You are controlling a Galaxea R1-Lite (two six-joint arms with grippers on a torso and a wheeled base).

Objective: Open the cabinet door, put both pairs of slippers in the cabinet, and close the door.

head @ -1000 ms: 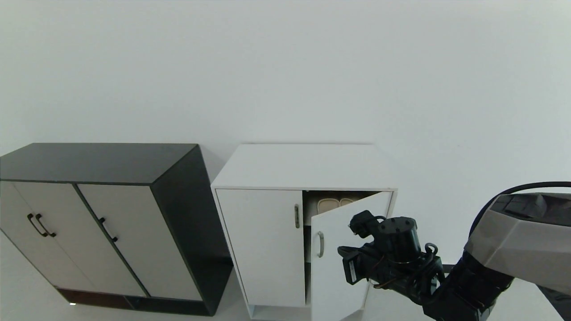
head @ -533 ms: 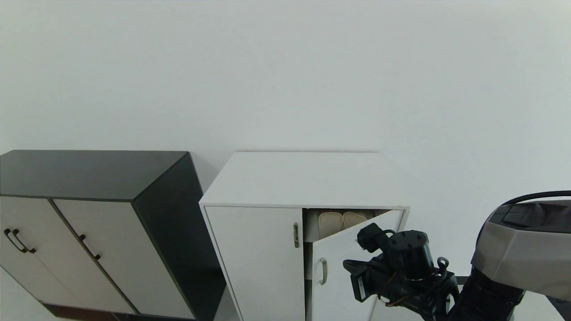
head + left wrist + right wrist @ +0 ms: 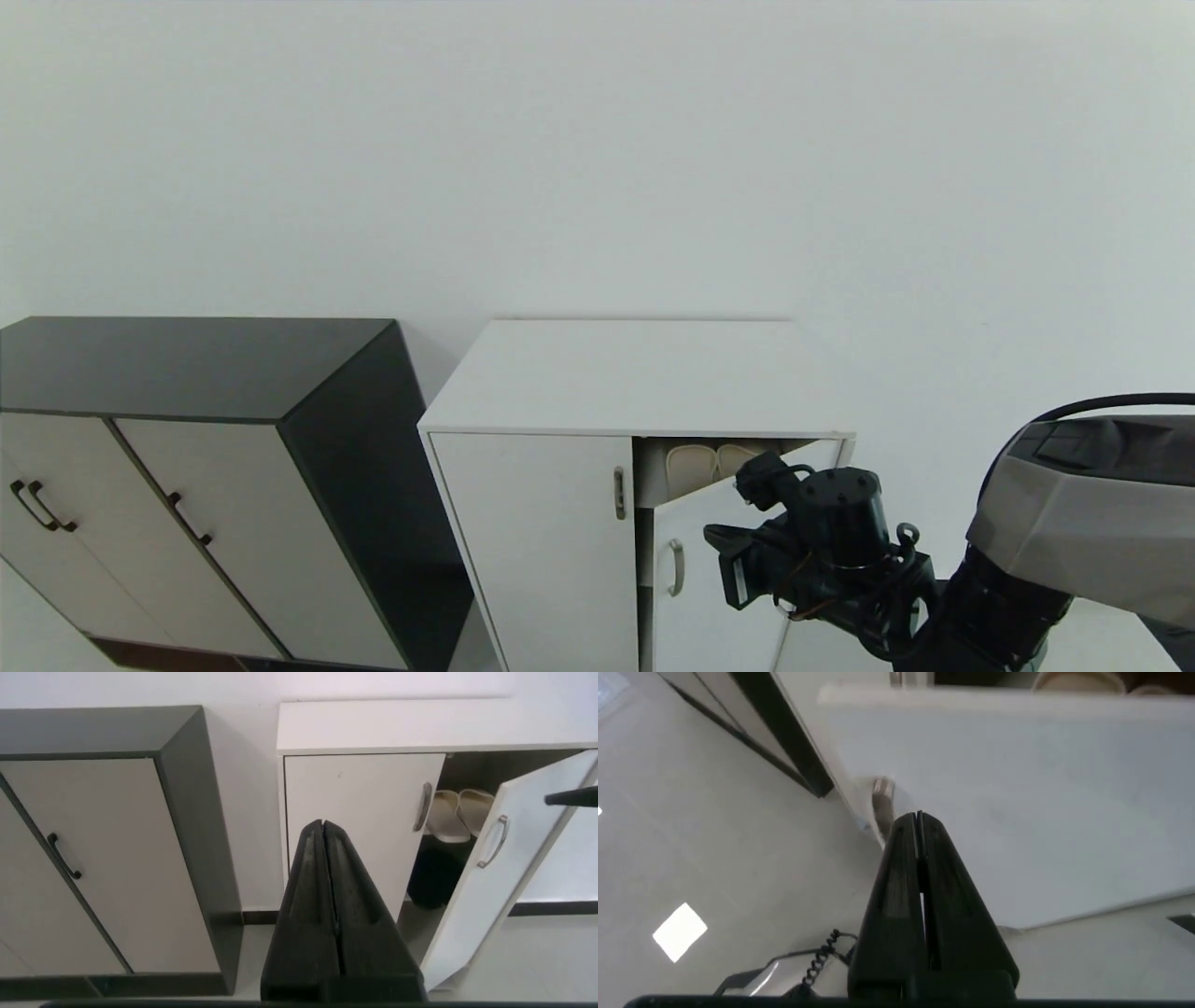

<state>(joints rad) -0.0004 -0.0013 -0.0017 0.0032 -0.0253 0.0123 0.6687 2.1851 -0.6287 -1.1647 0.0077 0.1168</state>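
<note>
At the cabinet door [image 3: 700, 513], the right gripper [image 3: 918, 826] (pinched together, empty) keeps pushing it narrower, so only closing seems left.

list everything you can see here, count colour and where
white cabinet: one, white, against the wall, right of the black one
left door: one, white, shut, metal handle at its inner edge
right door: one, white, ajar, swung outward, metal handle
slippers: one pair visible, cream, side by side on a shelf inside the white cabinet behind the ajar door
black cabinet: one, black body with three pale grey doors, all shut, dark handles
wall: plain white, behind both cabinets
floor: pale, glossy
left gripper: one, black, shut, held back facing the cabinets
right gripper: one, black, shut, at the ajar door's outer face near its handle
</note>
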